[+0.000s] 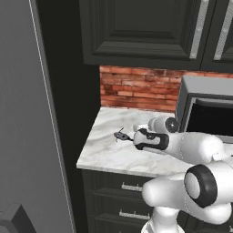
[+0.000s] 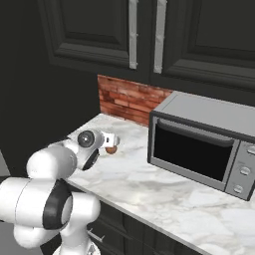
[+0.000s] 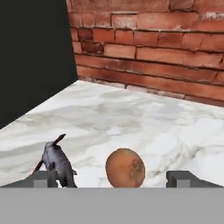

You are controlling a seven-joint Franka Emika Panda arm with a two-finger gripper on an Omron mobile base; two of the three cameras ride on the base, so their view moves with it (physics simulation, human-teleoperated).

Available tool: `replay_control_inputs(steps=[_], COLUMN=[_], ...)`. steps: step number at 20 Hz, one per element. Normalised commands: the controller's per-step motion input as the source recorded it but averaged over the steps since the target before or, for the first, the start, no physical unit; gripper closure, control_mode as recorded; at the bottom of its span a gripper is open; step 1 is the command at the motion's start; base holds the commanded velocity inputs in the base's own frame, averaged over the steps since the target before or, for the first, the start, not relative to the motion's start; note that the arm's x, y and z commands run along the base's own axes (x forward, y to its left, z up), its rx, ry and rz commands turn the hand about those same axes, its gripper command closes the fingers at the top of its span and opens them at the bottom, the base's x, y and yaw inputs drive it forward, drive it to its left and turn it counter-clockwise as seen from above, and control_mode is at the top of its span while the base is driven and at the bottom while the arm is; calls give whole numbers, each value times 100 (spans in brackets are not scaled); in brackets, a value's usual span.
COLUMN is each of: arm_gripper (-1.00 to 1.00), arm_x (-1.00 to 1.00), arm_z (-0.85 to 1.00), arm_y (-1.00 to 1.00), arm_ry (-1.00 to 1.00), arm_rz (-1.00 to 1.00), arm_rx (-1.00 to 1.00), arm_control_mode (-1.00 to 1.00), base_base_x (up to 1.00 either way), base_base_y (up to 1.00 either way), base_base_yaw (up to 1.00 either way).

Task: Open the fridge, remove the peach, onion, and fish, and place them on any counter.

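So the fish [image 3: 56, 162] is down on the counter [image 1: 109, 154], lying on the marbled slab near its left end, a fin sticking up. Just beside it sits a round orange-brown thing with a darker blotch [image 3: 125, 168]; peach or onion, honestly can't tell which.

The gripper [image 3: 113, 178] hangs low over that spot with its jaws spread wide. Both finger tips [image 3: 43, 178] show at the bottom of the hand view, one close against the fish's flank, the other well off to the far side of the round thing, so both items sit between them and nothing is pinched.

Room-wise: the front edge of the slab runs right under the arm in the left base view, and the counter's left edge drops off beside the tall grey fridge [image 1: 27, 113]. There's a decent patch of bare marble between the fish and the brick backsplash [image 1: 136, 88].

What hems things in: a silver microwave [image 2: 204, 142] takes up the right stretch of the counter, well apart from the fish, and black upper cabinets [image 2: 124, 35] hang overhead. Black drawers with silver handles [image 1: 132, 187] sit below.
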Motion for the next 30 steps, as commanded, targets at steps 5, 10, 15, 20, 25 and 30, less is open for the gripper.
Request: replay_control_inputs(steps=[5,10,15,20,25,30], arm_gripper=[-100,-100,-100,-100,-100,-100], arm_x=[-32,-43,-81,-75,-19,0], arm_z=[100,100,55,-4,-6,0], arm_y=[55,18,0,0,2,0], arm_ry=[-17,13,35,47,9,0], arm_rz=[13,2,-1,0,-1,0], arm_rx=[0,-2,-4,-6,-3,0], arm_control_mode=[-100,-100,-100,-100,100,100], base_base_x=[0,0,0,0,-51,-100], base_base_y=[0,0,0,0,1,8], base_base_yaw=[0,0,0,0,0,4])
